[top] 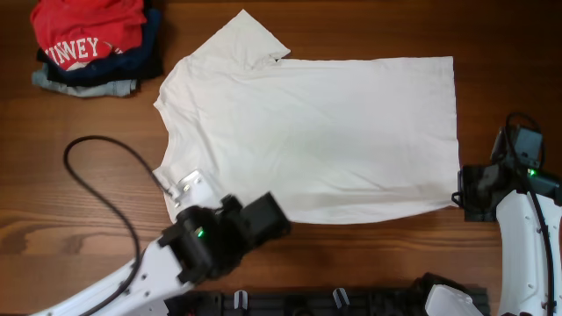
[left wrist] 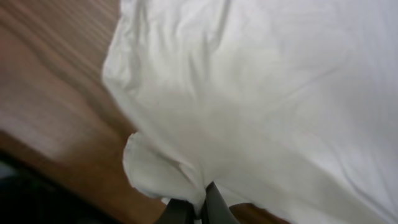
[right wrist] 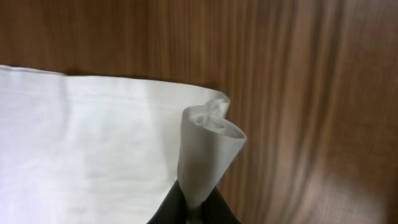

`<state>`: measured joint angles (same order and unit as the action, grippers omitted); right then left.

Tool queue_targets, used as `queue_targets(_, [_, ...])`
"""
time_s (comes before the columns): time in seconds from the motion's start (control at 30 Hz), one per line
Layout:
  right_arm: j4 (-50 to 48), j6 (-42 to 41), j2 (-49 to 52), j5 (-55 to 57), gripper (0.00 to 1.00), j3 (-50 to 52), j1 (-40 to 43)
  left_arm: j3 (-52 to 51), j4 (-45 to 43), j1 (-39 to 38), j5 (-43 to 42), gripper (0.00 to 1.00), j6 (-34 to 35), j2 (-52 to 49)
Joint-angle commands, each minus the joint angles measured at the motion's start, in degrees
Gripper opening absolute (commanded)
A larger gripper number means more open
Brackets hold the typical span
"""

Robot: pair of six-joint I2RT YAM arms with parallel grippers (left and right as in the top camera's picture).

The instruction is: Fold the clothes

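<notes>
This is a robotics lab bench, not a home. A left robot arm (top: 132, 281) and a right robot arm (top: 522, 237), both white and black, stand at the near edge of a plain wooden table (top: 351, 26). A black cable (top: 97, 138) loops from the left arm over the wood, and a black rail (top: 325, 301) lines the front. A white T-shirt (top: 325, 132) and a stack of folded clothes (top: 92, 44) lie on top.

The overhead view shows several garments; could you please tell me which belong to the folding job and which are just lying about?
Job: white T-shirt; left pincer, right pincer, both gripping it.
Lying about: red shirt; folded garments beneath it.
</notes>
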<state>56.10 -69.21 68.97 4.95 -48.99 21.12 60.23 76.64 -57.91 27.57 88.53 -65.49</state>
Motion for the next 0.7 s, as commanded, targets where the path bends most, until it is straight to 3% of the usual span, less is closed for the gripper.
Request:
queue_targets(0.0, [-3.0, 0.1, -0.3, -2.0, 0.08, -0.9, 0.2, 0.9, -4.2, 5.0, 6.7, 0.04, -7.6, -5.9])
queue_targets(0.13, [-7.3, 0.1, 2.1, -2.0, 0.08, -0.9, 0.2, 0.9, -15.5, 15.3, 9.0, 0.04, -20.3, -14.9])
queue_targets(0.3, [-11.7, 0.0, 8.2, -3.6, 0.09, -0.9, -1.2, 0.9, -26.0, 28.9, 8.9, 0.04, -31.1, -19.8])
queue_targets(0.43, [-14.7, -0.2, 12.8, -3.5, 0.09, -0.9, -4.1, 0.9, -31.1, 32.5, 6.3, 0.04, -36.3, -20.0])
queue_targets(0.67, [-23.8, -0.3, 16.2, -2.8, 0.09, -0.9, -7.8, 0.9, -34.8, 32.7, 4.8, 0.04, -36.3, -24.7])
